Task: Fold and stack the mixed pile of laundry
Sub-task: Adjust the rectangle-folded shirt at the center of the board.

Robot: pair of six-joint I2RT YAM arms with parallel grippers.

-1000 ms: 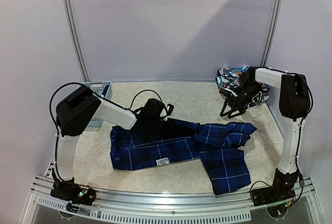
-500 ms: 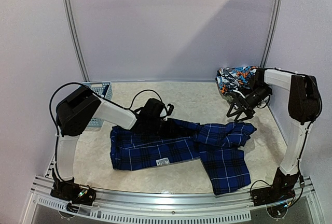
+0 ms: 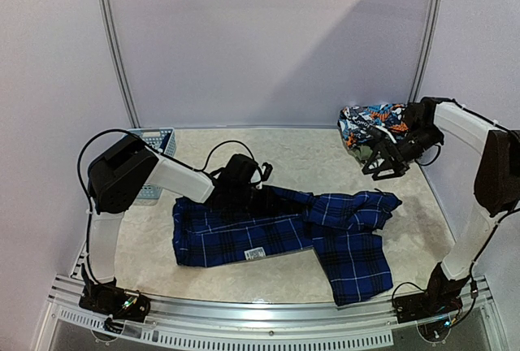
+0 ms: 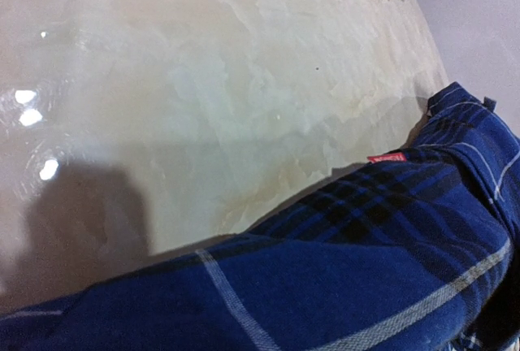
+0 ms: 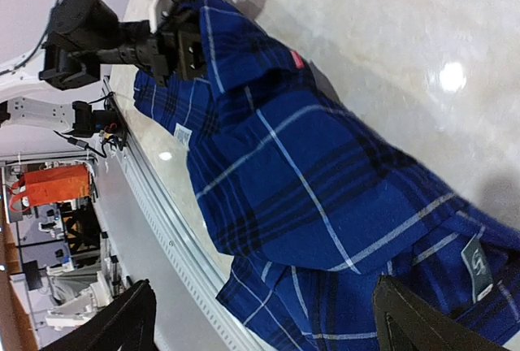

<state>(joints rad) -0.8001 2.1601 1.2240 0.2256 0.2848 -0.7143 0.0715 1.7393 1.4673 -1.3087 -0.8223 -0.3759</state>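
Observation:
A blue-and-black plaid shirt (image 3: 284,229) lies spread across the middle of the table, one sleeve reaching to the right. My left gripper (image 3: 258,197) sits on the shirt's far edge, shut on a fold of the plaid cloth (image 4: 366,286). That cloth hides its fingers in the left wrist view. From the right wrist view the left gripper (image 5: 183,46) shows pinching the shirt (image 5: 309,172). My right gripper (image 3: 380,164) hangs open above the table at the back right, holding nothing. It is beside a colourful printed garment (image 3: 367,122). No navy T-shirt shows.
A light-blue slotted basket (image 3: 154,144) stands at the back left, behind the left arm. The metal rail (image 3: 260,318) runs along the near table edge. White walls close in the back and both sides.
The right arm has swung up and to the right, carrying its open gripper a little farther from the shirt's sleeve. The left arm and the shirt have not moved.

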